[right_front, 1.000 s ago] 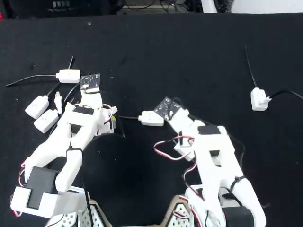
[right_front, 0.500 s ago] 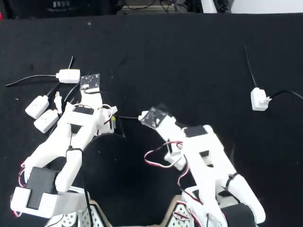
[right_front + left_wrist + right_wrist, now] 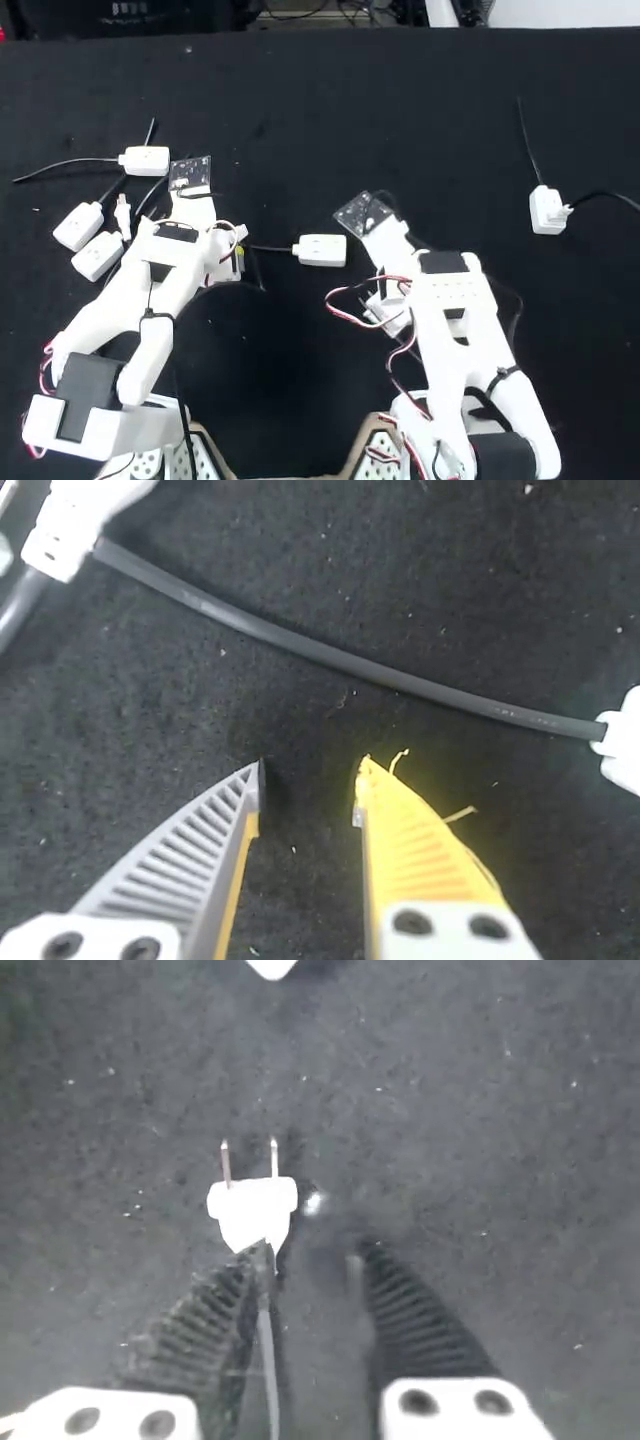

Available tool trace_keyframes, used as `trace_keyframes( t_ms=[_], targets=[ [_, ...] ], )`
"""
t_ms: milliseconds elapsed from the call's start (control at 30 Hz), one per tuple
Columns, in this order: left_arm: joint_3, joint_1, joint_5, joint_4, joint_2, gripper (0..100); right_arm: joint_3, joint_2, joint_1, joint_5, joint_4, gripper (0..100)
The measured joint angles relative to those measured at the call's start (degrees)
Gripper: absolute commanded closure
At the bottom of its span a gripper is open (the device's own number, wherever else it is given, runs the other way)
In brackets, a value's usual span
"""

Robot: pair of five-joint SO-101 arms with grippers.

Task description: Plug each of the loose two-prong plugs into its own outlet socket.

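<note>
Your left arm lies stretched forward over the table point(image 3: 420, 110), its left claw point(image 3: 310, 770) spread open with nothing between the fingers. A black cable point(image 3: 330, 660) crosses just beyond the tips. Your right arm reaches toward mid-table, and the right claw point(image 3: 316, 1252) is also open and empty. A two-prong plug point(image 3: 252, 1210) lies on the table right at one fingertip, prongs pointing away. Half a second ago the right wrist was over the white block point(image 3: 322, 249), hiding most of it; it has since shifted back to the right, the block now exposed. The left arm hasn't moved.
</note>
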Motion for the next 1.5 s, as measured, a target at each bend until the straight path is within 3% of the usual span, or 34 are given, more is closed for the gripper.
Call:
trace_keyframes(
  t_ms=[400, 833, 1000, 1067, 1300, 1500],
  targets=[
    [0.0, 0.0, 0.0, 0.0, 0.0, 84, 7.0, -1.0, -4.8, -0.5, -8.1, 82.2],
    [0.0, -0.1, 0.0, 0.0, 0.0, 84, 7.2, 0.0, -9.8, -0.6, -1.8, 82.7],
    [0.0, -0.1, 0.0, 0.0, 0.0, 84, 6.3, 0.0, -9.8, -0.6, -1.5, 99.3],
    [0.0, -0.1, 0.0, 0.0, 0.0, 84, 5.0, 0.0, -9.8, -0.6, -1.3, 97.8],
    [0.0, -0.1, 0.0, 0.0, 0.0, 84, -3.5, 0.0, -0.5, 0.8, -1.1, 98.7],
    [0.0, -0.1, 0.0, 0.0, 0.0, 84, -10.1, 0.0, 5.9, 16.4, -2.2, 97.1]
  ],
)
